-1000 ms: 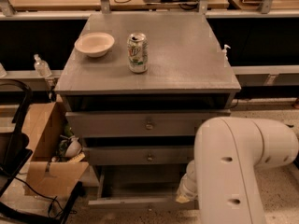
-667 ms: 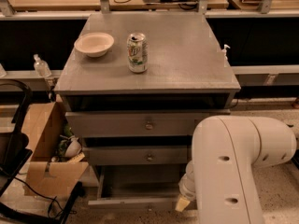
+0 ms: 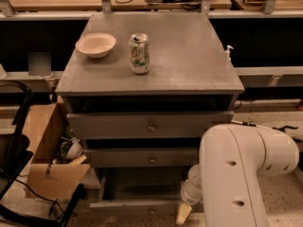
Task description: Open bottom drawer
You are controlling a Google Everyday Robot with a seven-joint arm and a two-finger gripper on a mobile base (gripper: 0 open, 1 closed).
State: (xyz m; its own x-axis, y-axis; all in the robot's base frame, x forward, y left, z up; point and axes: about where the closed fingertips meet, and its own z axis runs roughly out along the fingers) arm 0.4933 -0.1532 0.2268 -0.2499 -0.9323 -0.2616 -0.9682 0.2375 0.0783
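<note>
The grey cabinet (image 3: 151, 65) has three drawer fronts stacked. The bottom drawer (image 3: 137, 205) stands pulled out toward me: its front edge is low in the view and its plain grey inside (image 3: 142, 186) shows. Its knob shows faintly. The upper drawer front (image 3: 118, 126) and the middle drawer front (image 3: 118, 158) are pushed in, each with a small round knob. My gripper (image 3: 183, 213) hangs under the big white arm (image 3: 241, 174), at the right end of the bottom drawer's front edge; only a cream tip shows.
A pale bowl (image 3: 95, 44) and a green-white soda can (image 3: 139, 54) stand on the cabinet top. An open cardboard box (image 3: 47, 155) with clutter sits on the floor to the left, beside a black frame (image 3: 19, 141). Wooden desks run behind.
The gripper's tip has moved slightly down and toward me along the bottom drawer's right end. The arm shifted a little. Bowl and can have not moved.
</note>
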